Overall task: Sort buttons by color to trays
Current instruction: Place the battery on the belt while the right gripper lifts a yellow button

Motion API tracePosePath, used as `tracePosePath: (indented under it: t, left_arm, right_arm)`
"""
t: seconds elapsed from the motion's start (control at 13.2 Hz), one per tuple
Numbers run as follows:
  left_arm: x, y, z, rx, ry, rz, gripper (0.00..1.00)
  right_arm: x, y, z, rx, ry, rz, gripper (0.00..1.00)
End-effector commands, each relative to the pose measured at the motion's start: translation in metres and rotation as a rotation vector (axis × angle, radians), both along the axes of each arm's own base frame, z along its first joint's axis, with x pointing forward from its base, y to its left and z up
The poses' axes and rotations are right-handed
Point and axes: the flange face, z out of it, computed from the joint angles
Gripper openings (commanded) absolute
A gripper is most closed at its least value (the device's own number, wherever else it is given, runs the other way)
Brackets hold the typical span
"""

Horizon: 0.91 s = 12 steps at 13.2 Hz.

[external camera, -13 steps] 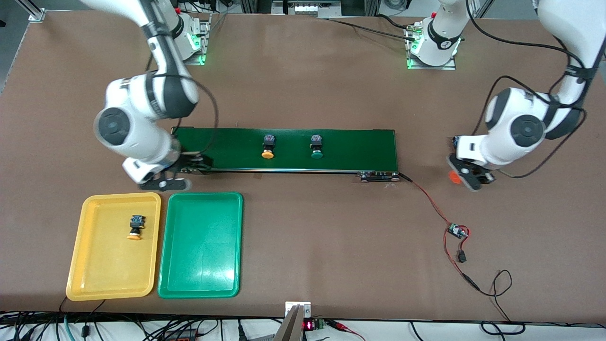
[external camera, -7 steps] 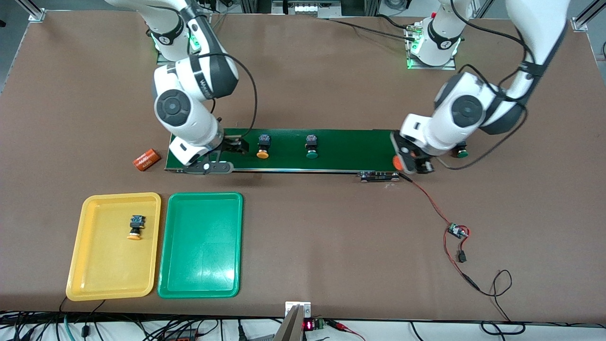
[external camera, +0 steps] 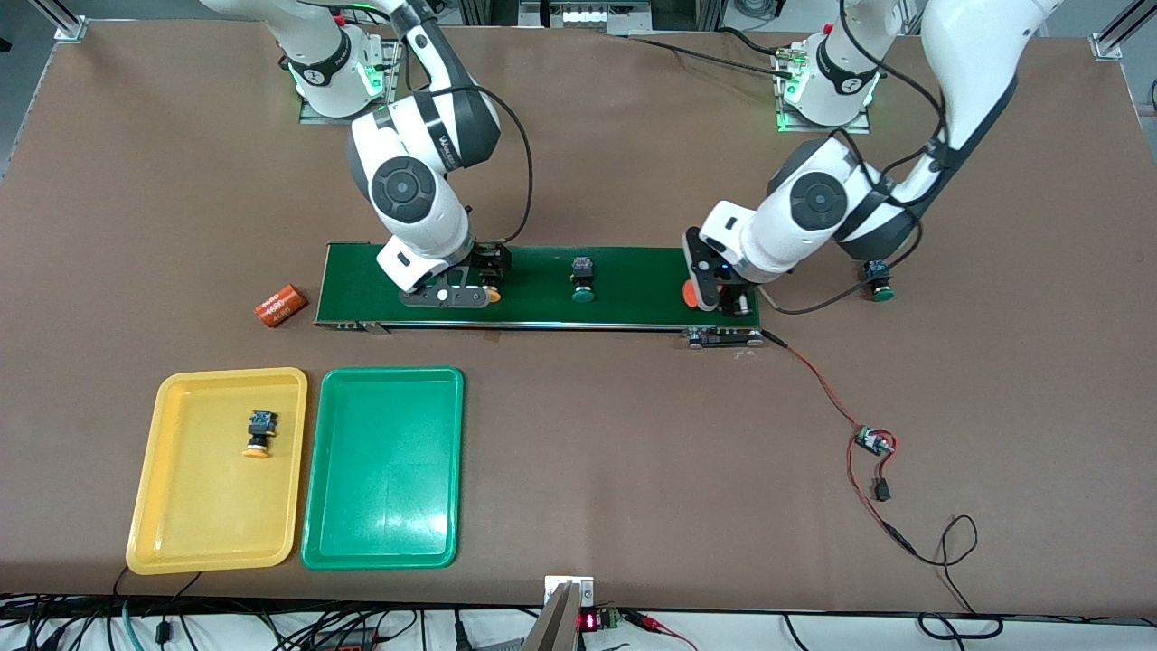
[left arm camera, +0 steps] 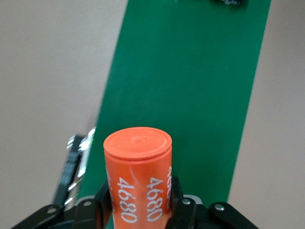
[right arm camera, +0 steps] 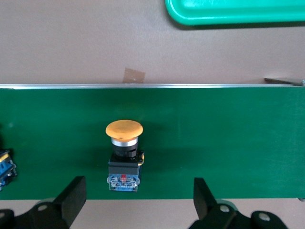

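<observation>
1. Belt (external camera: 542, 285): a long dark-green strip lying across the middle of the table, taken here as the landmark.
2. Right gripper (external camera: 449, 297) hangs over the belt toward the right arm's end, fingers (right arm camera: 71, 198) spread wide with nothing between them; a yellow-capped button (right arm camera: 123, 155) lies on the belt directly beneath it, cap pointing toward the front camera.
3. Left gripper (external camera: 714, 294) is over the belt's end toward the left arm's side, jaws clamped on an orange cylinder (left arm camera: 137, 179) with white print.
4. Green-capped button (external camera: 582, 280) lies on the belt about midway along it, between the two grippers.
5. Second green-capped button (external camera: 879, 280) sits on the bare table off the belt's end, toward the left arm's end of the table.
6. Second orange cylinder (external camera: 279, 305) lies on the table just off the belt's end toward the right arm's side.
7. Yellow tray (external camera: 172, 542) and green tray (external camera: 384, 551) sit side by side, nearer the front camera than the belt, toward the right arm's end; the green one is closer to the belt's middle.
8. Another yellow-capped button (external camera: 258, 432) lies in the yellow tray; the green tray holds nothing.
</observation>
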Motion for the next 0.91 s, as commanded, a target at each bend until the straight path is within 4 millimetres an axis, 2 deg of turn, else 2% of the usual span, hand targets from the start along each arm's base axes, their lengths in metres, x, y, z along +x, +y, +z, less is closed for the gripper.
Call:
tracePosePath:
  t: [0.0, 0.08, 0.23, 0.38, 0.53, 0.68, 0.83]
  left_arm:
    - [-0.006, -0.017, 0.003, -0.013, 0.01, 0.013, 0.9]
    - [-0.007, -0.016, 0.004, -0.005, 0.014, 0.009, 1.0]
    - [-0.005, -0.014, 0.017, 0.02, -0.008, 0.019, 1.0]
    - [0.002, 0.001, 0.038, 0.081, -0.033, 0.043, 1.0]
    - [0.015, 0.038, 0.062, 0.136, -0.033, 0.153, 1.0]
    - [0.027, 0.08, 0.075, 0.138, 0.013, 0.332, 1.0]
    - [0.046, 0.142, 0.078, 0.173, 0.019, 0.53, 1.0]
  right_arm:
    - [-0.005, 0.0, -0.014, -0.034, 0.006, 0.008, 1.0]
    - [-0.005, -0.002, -0.02, -0.042, 0.009, 0.009, 1.0]
    - [-0.005, -0.003, -0.024, -0.046, 0.012, 0.011, 1.0]
    - [-0.006, -0.002, -0.03, -0.052, 0.016, 0.013, 1.0]
    - [-0.008, -0.005, -0.04, -0.062, 0.02, 0.011, 1.0]
    - [-0.011, -0.011, -0.052, -0.066, 0.014, 0.005, 1.0]
    - [-0.014, -0.019, -0.061, -0.074, 0.025, -0.003, 1.0]
